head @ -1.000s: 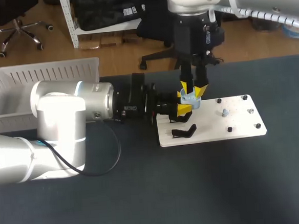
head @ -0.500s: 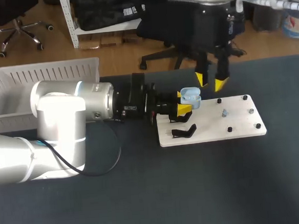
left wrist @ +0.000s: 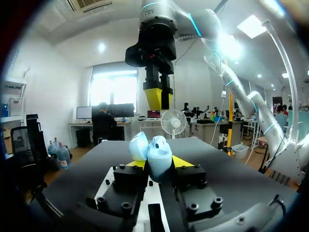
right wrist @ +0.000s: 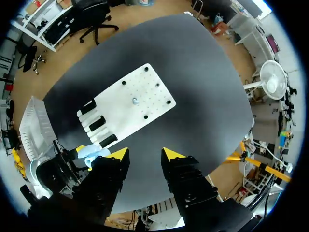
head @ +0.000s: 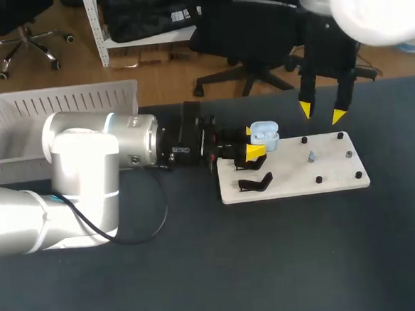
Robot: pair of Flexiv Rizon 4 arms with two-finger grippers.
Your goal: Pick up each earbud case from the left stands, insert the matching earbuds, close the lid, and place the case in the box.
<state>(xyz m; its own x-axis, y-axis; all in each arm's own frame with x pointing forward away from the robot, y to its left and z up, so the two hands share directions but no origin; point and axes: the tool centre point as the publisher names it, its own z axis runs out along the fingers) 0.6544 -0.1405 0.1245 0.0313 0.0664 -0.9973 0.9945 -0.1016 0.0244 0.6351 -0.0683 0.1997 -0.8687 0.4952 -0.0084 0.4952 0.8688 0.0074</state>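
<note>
One light, slick-looking earbud case (head: 264,131) sits clamped in your left gripper (head: 255,143); right gripper (head: 322,113) hangs apart. Hold the body, not the lid.

Arms: two. Hands: two, left hand (head: 256,142) and right hand (head: 322,112). Yellow tips: two per hand, four total. Earbud case (head: 264,131): one, light blue. Earbud (head: 311,156) on board: one. White board (head: 294,174): one. Black pegs (head: 339,136) on board: four. Black stands (right wrist: 97,123) at board's end: three, counted in right wrist view. White basket (head: 19,112): one. Tabletop (head: 272,265): one.
</note>
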